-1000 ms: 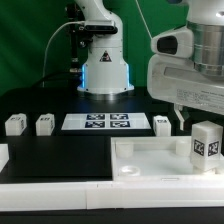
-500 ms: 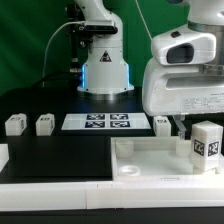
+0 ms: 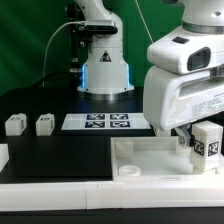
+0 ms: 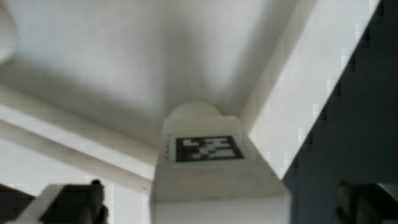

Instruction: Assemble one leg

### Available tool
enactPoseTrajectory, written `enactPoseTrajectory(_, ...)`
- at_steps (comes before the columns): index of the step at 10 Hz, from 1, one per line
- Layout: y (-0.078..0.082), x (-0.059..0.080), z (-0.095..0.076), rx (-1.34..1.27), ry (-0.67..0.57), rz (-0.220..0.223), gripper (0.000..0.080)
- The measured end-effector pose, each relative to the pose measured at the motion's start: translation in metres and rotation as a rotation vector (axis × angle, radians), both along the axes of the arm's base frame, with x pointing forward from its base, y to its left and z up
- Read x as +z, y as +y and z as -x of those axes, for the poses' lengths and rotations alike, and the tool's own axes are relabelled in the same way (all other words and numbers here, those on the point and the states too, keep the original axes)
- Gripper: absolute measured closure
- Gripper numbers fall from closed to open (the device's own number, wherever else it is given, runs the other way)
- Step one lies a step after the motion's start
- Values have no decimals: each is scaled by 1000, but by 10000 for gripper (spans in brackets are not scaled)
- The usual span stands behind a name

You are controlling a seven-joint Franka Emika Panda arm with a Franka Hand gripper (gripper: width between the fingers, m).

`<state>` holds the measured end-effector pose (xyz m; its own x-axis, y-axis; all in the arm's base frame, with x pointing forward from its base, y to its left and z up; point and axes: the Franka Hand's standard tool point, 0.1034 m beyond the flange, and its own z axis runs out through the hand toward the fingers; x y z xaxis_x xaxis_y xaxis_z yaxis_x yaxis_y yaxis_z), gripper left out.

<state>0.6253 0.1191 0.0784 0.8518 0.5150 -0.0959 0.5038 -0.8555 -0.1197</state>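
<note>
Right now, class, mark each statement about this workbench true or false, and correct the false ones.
1. The tool is open, with one finger on each side of the leg. True.
2. The leg stands upright on the white tray. True.
3. The marker board lies inside the tray. False: it lies on the black table, apart from the tray.
4. Four small white blocks stand at the exterior view's left. False: two small blocks stand there.

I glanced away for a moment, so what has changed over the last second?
The hand turned, keeping the open tool either side of the upright leg on the tray; it now hides a small block behind the tray. Nothing is gripped. The leg, the tray, the marker board and two loose blocks stayed put.
</note>
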Motion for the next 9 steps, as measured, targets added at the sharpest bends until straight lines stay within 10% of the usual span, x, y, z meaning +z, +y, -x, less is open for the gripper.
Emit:
enactPoseTrajectory(5,-2,0,0,-11,0,2,505)
enactPoseTrajectory(9,-2,-1,0,-64,3,9,506)
